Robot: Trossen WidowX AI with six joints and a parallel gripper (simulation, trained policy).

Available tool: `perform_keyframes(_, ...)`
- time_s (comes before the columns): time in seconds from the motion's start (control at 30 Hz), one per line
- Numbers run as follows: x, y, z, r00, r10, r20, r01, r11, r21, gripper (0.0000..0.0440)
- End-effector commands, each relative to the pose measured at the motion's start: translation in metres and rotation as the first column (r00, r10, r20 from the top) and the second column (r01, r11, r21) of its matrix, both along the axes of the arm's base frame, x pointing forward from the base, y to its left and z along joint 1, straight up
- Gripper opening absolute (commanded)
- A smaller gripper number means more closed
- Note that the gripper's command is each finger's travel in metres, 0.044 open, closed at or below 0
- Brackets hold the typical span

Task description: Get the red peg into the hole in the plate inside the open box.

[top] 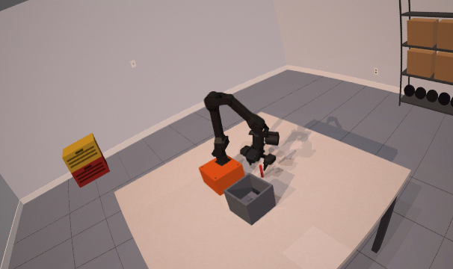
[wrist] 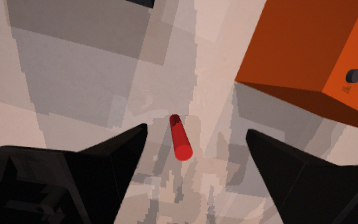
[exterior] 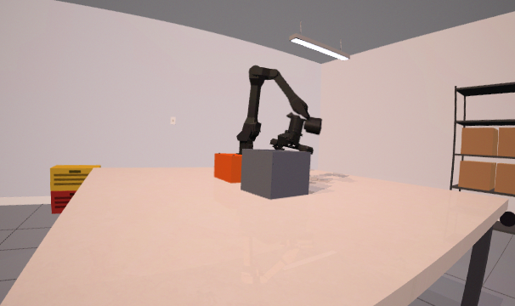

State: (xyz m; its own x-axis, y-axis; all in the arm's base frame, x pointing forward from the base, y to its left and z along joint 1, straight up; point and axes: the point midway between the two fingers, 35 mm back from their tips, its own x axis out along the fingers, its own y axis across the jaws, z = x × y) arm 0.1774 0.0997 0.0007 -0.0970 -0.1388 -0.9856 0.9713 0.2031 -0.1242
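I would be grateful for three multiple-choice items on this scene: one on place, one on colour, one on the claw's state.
1. Where is the red peg?
A) Inside the box
B) On the table, outside the box
C) On the shelf

2. What colour is the block under the arm?
A) Orange
B) Green
C) White

3. How is the claw?
A) Shut on the peg
B) Shut on nothing
C) Open

1 B: the top view shows it beside the box.
2 A: the block is plainly orange.
3 C: its fingers stand wide apart.
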Motion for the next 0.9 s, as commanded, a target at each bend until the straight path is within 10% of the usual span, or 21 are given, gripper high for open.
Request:
perform_keyframes(0.0, -0.002, -0.004, -0.01, 1.0, -0.001, 0.004, 0.001, 1.0, -0.014, 0.0406)
perform_keyframes(0.2, -0.002, -0.005, -0.025, 1.0, -0.002, 0.014, 0.002, 1.0, -0.022, 0.036)
perform_keyframes(0.7, 0.011, 0.013, -0.05, 0.996, 0.075, 0.041, -0.076, 0.997, 0.031, 0.0013)
perform_keyframes(0.87, 0.019, 0.013, -0.041, 0.995, 0.067, 0.073, -0.069, 0.997, 0.038, 0.0007)
